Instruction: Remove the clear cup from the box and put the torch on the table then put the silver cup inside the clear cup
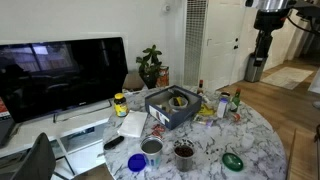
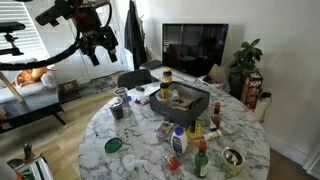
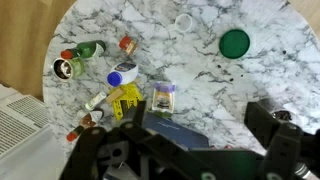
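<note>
The dark grey-blue box (image 1: 170, 112) stands near the middle of the marble table (image 1: 255, 140) and also shows in an exterior view (image 2: 190, 104). One corner of it shows in the wrist view (image 3: 165, 128). I can make out the clear cup, but not surely the torch, among its contents. The silver cup (image 1: 151, 147) stands on the table beside the dark brown cup (image 1: 184, 152); both show in an exterior view, silver (image 2: 120, 97) and brown (image 2: 117, 110). My gripper (image 2: 103, 55) hangs open and empty high above the table's side, apart from everything; it also shows in the wrist view (image 3: 200, 125).
A green lid (image 3: 235, 43) and a small white ring (image 3: 184, 20) lie on the marble. Several small bottles and a yellow item (image 3: 125, 97) cluster near the box. A TV (image 1: 60, 75) on a low white stand and a plant (image 1: 150, 65) are behind the table.
</note>
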Robot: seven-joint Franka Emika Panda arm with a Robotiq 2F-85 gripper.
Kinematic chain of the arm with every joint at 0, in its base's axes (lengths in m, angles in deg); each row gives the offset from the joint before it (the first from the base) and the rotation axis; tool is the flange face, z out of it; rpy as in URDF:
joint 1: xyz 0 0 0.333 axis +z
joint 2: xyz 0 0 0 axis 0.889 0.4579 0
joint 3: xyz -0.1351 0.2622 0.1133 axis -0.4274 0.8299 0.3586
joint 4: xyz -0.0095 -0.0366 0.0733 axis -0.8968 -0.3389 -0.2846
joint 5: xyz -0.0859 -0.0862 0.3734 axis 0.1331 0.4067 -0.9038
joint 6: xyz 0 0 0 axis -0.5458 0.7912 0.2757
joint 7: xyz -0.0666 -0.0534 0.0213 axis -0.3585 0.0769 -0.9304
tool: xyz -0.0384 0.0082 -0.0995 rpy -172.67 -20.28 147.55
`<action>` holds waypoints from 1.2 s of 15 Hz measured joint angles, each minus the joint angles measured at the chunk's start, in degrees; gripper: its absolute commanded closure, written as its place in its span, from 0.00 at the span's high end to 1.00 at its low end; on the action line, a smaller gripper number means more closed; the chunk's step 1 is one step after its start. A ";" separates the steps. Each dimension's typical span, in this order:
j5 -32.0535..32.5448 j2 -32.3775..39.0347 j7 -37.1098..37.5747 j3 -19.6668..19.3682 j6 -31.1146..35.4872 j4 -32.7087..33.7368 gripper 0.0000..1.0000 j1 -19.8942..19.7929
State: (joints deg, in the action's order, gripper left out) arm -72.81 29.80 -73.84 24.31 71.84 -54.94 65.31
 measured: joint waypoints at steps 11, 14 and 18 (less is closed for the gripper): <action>-1.71 6.21 1.50 -2.31 9.24 2.53 1.00 0.22; -2.55 16.51 2.37 -4.57 18.81 6.38 1.00 -0.67; -7.26 31.47 1.83 -7.18 31.86 12.62 1.00 -1.05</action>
State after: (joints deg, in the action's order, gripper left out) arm -80.08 61.26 -72.01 17.14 103.70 -42.32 64.26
